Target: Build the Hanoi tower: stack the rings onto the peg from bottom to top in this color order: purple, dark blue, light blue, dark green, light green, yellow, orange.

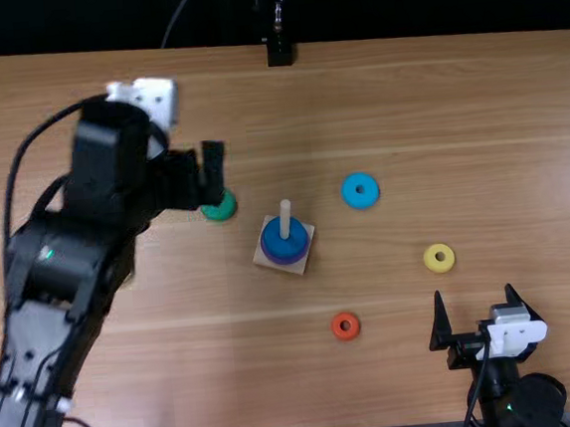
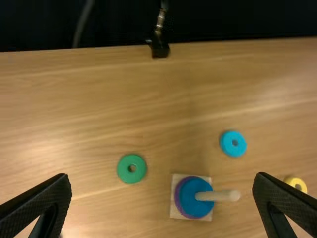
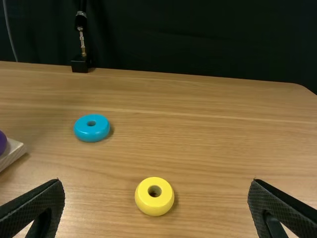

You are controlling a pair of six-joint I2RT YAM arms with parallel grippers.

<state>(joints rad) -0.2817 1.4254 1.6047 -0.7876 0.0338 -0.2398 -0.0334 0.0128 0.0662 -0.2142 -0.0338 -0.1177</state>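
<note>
Left claw [image 2: 162, 175] wide, empty, toward the left edge of the desk [image 1: 475, 107]. Then green ring [image 1: 219, 206]; dark blue ring [image 1: 281, 238] over purple ring [image 1: 287, 260] on peg [image 1: 285, 213]. Orange ring [image 1: 339, 333] toward the near edge. Light blue ring [image 1: 359, 180] nearer the far edge: probably light, stiff, slightly slippery; pinch low across opposite outer sides. Yellow ring [image 1: 432, 263], then right claw [image 1: 473, 291], wide, empty, by the near edge.

Peg [image 1: 285, 219] rises from base [image 2: 174, 213] near middle of table [image 1: 519, 153], two rings around it: lower ring [image 1: 287, 261] on base, upper ring [image 1: 285, 248] directly on top. Left of base and farther back, left ring [image 1: 219, 206]; right and farther back, back ring [image 1: 361, 201]. Well to right, rightmost ring [image 1: 439, 267]. In front, slightly right, front ring [image 1: 347, 335]. Behind all, at table's far edge, stand [image 1: 280, 52].
</note>
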